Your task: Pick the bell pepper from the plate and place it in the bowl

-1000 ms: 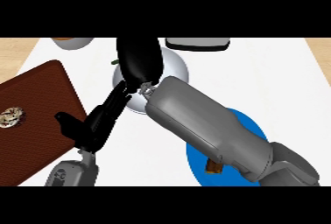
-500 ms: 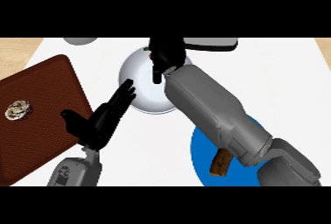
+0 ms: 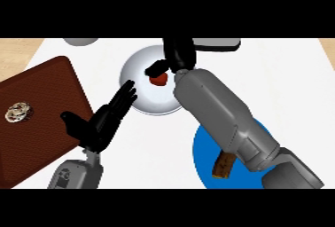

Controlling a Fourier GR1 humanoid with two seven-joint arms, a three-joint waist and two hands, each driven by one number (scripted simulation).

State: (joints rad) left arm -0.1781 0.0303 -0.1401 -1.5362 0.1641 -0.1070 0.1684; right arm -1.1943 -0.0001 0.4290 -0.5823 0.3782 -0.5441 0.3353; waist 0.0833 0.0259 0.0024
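A small red bell pepper (image 3: 158,81) lies inside the white bowl (image 3: 138,95) at the middle back of the counter. My right hand (image 3: 178,54) hovers over the bowl's far side with its fingers straight, and its thumb (image 3: 156,68) sits just above the pepper without curling round it. The grey right forearm crosses the blue plate (image 3: 208,150) and hides much of it. Left of the bowl, my left hand (image 3: 103,120) stays open with fingers up, its tips close to the bowl's rim.
A brown stick-like item (image 3: 223,165) lies on the blue plate. At the left is a brown cutting board (image 3: 42,93) carrying a small speckled item (image 3: 17,111). A grey object (image 3: 82,41) and a dark grey one (image 3: 219,44) stand at the back edge.
My right hand has shifted to the right over the bowl, and the pepper, hidden in the hand before, now shows in the bowl. The left hand barely moved.
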